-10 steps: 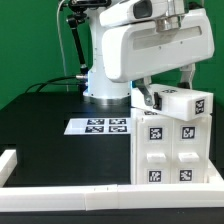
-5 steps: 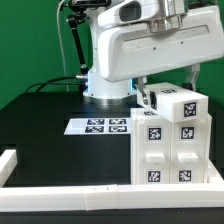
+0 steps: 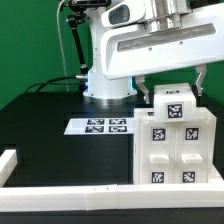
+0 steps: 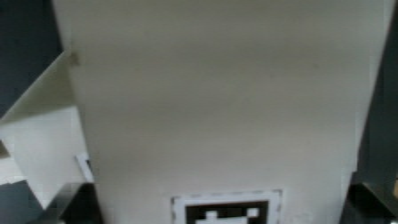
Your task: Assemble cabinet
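Observation:
The cabinet (image 3: 173, 155) is a large white box standing at the exterior view's right, its front face showing two tall doors with two tags each. A smaller white tagged block (image 3: 173, 103) sits level on its top. My gripper (image 3: 172, 95) comes down from above, its fingers (image 3: 143, 92) on both sides of this block and shut on it. In the wrist view the white block (image 4: 214, 100) fills the picture, with a tag at its near end, and my gripper (image 4: 222, 205) shows only as dark finger edges at either side.
The marker board (image 3: 103, 126) lies flat on the black table to the left of the cabinet. A long white border rail (image 3: 70, 198) runs along the front and another (image 3: 8, 165) at the left. The arm's base (image 3: 105, 85) stands behind.
The tagged block was tilted and skewed on the cabinet's top; the gripper has turned and shifted right with it, and the block now sits square and level.

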Action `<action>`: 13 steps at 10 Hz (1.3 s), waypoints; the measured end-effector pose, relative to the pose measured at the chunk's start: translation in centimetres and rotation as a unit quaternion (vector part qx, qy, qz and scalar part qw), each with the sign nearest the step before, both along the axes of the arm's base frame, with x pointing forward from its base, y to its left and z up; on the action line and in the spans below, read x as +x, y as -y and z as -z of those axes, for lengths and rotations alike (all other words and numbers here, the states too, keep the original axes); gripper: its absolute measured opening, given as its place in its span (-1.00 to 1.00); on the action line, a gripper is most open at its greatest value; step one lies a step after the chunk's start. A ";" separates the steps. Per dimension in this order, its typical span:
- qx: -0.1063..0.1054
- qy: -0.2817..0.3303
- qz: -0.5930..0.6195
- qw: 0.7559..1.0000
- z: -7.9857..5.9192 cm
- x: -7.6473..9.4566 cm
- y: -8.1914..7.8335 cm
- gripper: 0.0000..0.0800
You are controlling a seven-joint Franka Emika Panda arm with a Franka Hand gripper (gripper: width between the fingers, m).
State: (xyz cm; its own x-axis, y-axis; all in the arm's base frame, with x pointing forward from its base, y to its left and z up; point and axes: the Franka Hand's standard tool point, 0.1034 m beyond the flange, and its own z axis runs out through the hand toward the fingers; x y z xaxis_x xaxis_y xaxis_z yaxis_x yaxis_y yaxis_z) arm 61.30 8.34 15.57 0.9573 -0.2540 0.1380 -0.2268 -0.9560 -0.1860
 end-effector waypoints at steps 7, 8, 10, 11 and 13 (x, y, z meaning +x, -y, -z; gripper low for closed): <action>0.055 -0.039 0.272 0.960 0.0 -0.2 -0.3 0.39; 0.072 -0.050 0.342 0.935 -0.1 -0.3 -0.4 0.39; 0.091 -0.065 0.422 0.900 -0.1 -0.3 -0.6 0.39; 0.103 -0.073 0.470 0.873 -0.2 -0.3 -0.6 0.39; 0.119 -0.086 0.534 0.833 -0.3 -0.3 -0.8 0.39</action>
